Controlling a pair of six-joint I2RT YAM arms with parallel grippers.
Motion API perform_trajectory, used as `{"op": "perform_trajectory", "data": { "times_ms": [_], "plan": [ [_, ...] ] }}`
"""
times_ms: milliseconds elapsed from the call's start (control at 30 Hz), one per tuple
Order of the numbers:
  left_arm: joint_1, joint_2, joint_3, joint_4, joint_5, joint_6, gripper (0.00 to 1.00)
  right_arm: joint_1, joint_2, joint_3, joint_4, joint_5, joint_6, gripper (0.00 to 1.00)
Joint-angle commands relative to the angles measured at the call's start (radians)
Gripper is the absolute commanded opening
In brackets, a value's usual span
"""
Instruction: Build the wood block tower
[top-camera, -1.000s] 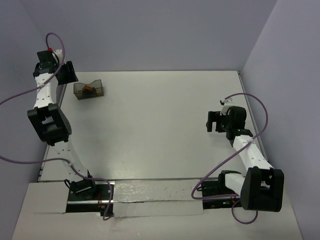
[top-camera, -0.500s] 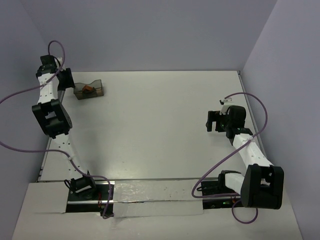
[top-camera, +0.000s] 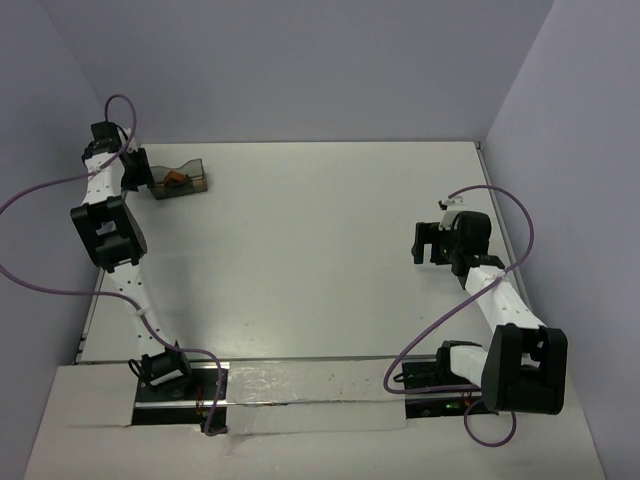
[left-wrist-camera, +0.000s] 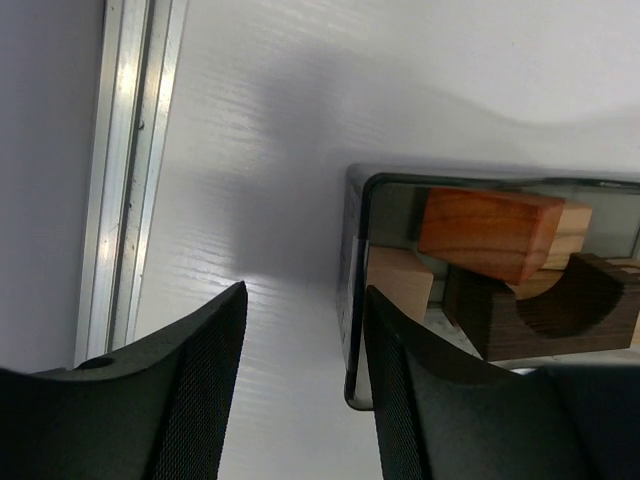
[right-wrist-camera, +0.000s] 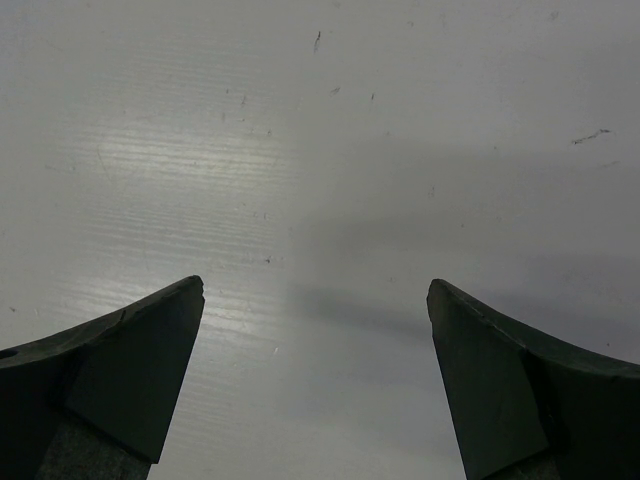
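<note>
Left end effector (left-wrist-camera: 305, 300) hangs spread at the nine o'clock end of the grey translucent container (left-wrist-camera: 352, 250), its end wall just inside one finger (left-wrist-camera: 400, 400), nothing pinched. Right end effector (right-wrist-camera: 315, 290) is spread too, over the desk (right-wrist-camera: 320, 120) near three o'clock. Gripping the container seems in hand; next the left must close on that wall. Wood blocks (top-camera: 176, 178) lie heaped inside, at the desk's ten o'clock: a reddish-orange block (left-wrist-camera: 490, 232) atop a tan cuboid (left-wrist-camera: 400, 283) and a dark brown arch piece (left-wrist-camera: 545, 315).

White table (top-camera: 320, 240), faintly grained, few small dark specks. Pale lilac walls (top-camera: 300, 60) close behind and on both sides. Aluminium rail (left-wrist-camera: 128, 170) along table's left edge. Soft even light, diffuse glare on tabletop.
</note>
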Motion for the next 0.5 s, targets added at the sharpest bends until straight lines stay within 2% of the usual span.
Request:
{"op": "perform_trajectory", "data": {
  "times_ms": [0,233,467],
  "plan": [
    [0.001,0.012,0.046,0.060,0.009,-0.046,0.54,-0.002,0.010,0.052,0.010,0.006,0.000,1.00],
    [0.002,0.020,0.040,0.116,0.047,-0.090,0.53,-0.002,0.023,0.054,0.010,0.006,-0.001,1.00],
    [0.001,0.063,0.092,0.114,0.029,-0.097,0.52,-0.002,0.029,0.057,0.012,0.008,-0.001,1.00]
  ]
}}
